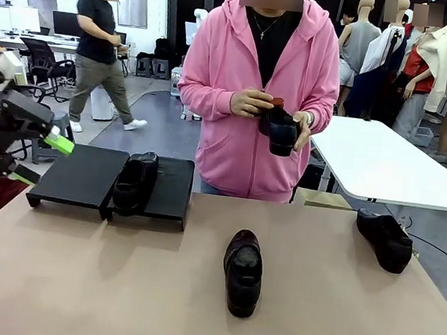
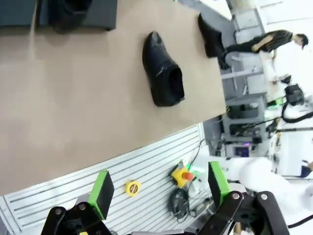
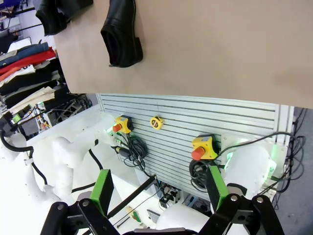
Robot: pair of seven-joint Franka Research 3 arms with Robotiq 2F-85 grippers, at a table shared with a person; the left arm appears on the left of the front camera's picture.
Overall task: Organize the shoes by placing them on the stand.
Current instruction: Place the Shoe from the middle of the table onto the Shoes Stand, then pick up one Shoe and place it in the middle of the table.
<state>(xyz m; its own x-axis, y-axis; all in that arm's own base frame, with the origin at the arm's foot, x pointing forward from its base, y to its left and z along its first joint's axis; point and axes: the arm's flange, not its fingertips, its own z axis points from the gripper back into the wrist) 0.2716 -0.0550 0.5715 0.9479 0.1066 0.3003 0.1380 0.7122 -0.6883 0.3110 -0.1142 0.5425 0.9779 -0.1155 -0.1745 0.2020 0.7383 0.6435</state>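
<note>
Table (image 1: 113, 284): tan, matte top that runs from the robot's side to the person's side; bare over most of its area.
Stand (image 1: 77, 175): two flat black platforms on short feet, side by side, standing on the table at the far left, along the far edge.
Shoe on the stand (image 1: 135, 180): black loafer lying across the right platform, left of its middle.
Middle shoe (image 1: 243, 271): glossy black loafer directly on the tabletop, near the centre, lengthwise with its heel towards the robot's side.
Right shoe (image 1: 385, 238): black loafer on the tabletop at the far right, slanted, close to the edge, well apart from the middle shoe.
</note>
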